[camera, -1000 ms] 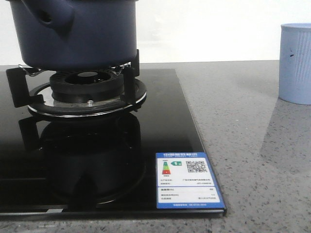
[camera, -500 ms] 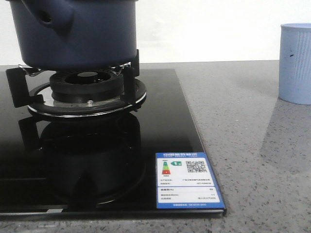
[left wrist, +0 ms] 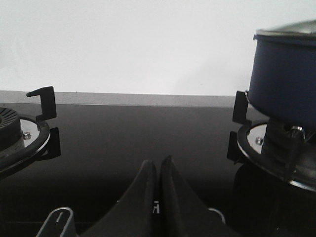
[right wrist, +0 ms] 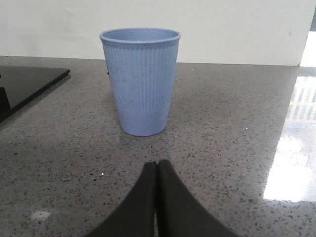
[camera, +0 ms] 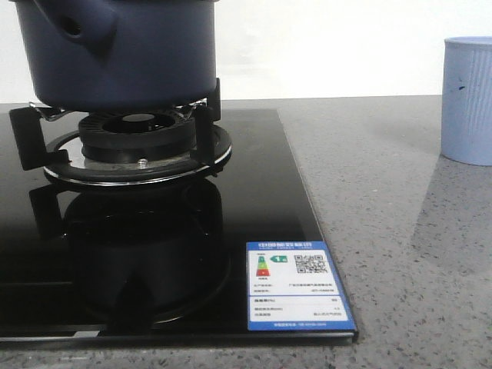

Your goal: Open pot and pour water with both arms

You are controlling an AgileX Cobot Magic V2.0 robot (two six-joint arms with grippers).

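Observation:
The dark navy-blue pot (camera: 123, 54) stands on the burner grate (camera: 127, 146) of the black glass hob, its handle stub with a small hole facing the front view. It also shows in the left wrist view (left wrist: 286, 79), with a shiny lid rim on top. My left gripper (left wrist: 158, 165) is shut and empty, low over the black hob between two burners, well short of the pot. My right gripper (right wrist: 157, 165) is shut and empty over the grey counter, a short way in front of the pale blue ribbed cup (right wrist: 140, 81). Neither gripper shows in the front view.
The pale blue cup (camera: 467, 100) stands on the speckled grey counter (camera: 384, 177) at the right. The black hob (camera: 254, 200) carries a blue energy label (camera: 296, 286) near its front right corner. A second burner (left wrist: 15, 138) lies beside the left gripper.

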